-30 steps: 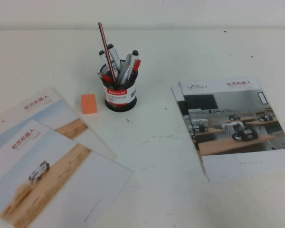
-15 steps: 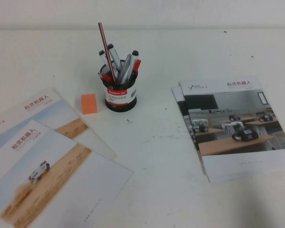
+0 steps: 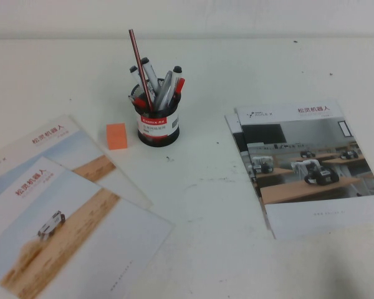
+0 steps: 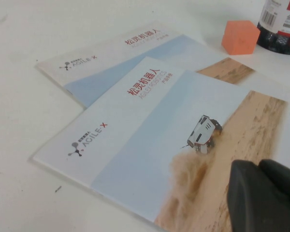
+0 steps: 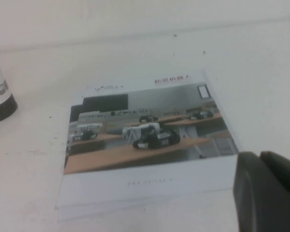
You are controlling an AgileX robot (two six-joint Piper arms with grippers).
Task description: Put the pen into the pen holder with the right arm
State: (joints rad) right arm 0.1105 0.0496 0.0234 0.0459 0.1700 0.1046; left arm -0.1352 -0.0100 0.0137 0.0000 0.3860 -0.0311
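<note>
The thin dark red pen (image 3: pixel 139 67) stands tilted in the black mesh pen holder (image 3: pixel 158 125) at the table's back middle, among several markers and a silver pen. The holder's base also shows in the left wrist view (image 4: pixel 282 26) and the right wrist view (image 5: pixel 0 94). Neither arm shows in the high view. My left gripper (image 4: pixel 259 166) is shut and empty, low over the brochures at the left. My right gripper (image 5: pixel 260 159) is shut and empty, by the near edge of the booklets at the right.
An orange block (image 3: pixel 116 135) lies just left of the holder; it also shows in the left wrist view (image 4: pixel 239 37). Two brochures (image 3: pixel 68 218) lie at the front left. A stack of booklets (image 3: pixel 305 165) lies at the right.
</note>
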